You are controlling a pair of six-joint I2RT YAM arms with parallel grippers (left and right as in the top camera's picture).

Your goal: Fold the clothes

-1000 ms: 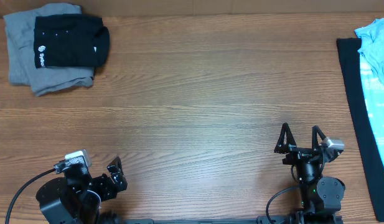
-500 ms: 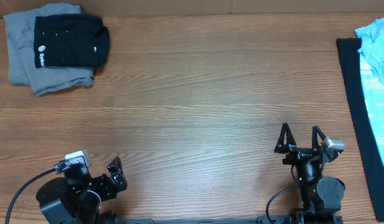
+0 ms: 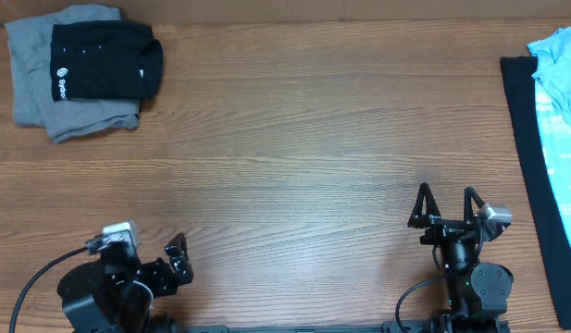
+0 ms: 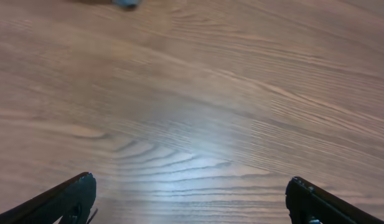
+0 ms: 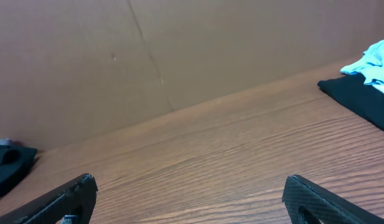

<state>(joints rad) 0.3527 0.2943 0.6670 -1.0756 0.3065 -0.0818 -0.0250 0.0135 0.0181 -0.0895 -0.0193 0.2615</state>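
Wood-grain table (image 3: 294,139); plain brown wall (image 5: 117,62) behind; soft pale glare (image 4: 179,165) on it

We see two matte black jointed arms. The left arm (image 3: 100,291) carries a small white-grey camera block (image 3: 118,231) and trails a thin black cable (image 3: 43,270). The right arm (image 3: 484,282) has a rounded black base joint, a similar pale block (image 3: 494,215), and on the right gripper (image 3: 445,191) two slim, pointed black fingers (image 3: 422,208).

Wood-grain table (image 4: 254,74) fills the view, with a pale glare at centre. The left gripper (image 4: 190,185) is spread wide, its dark fingers (image 4: 73,194) at 7 and 5 o'clock. A blurred grey-blue scrap (image 4: 124,3) sits at the top edge, 11 o'clock.
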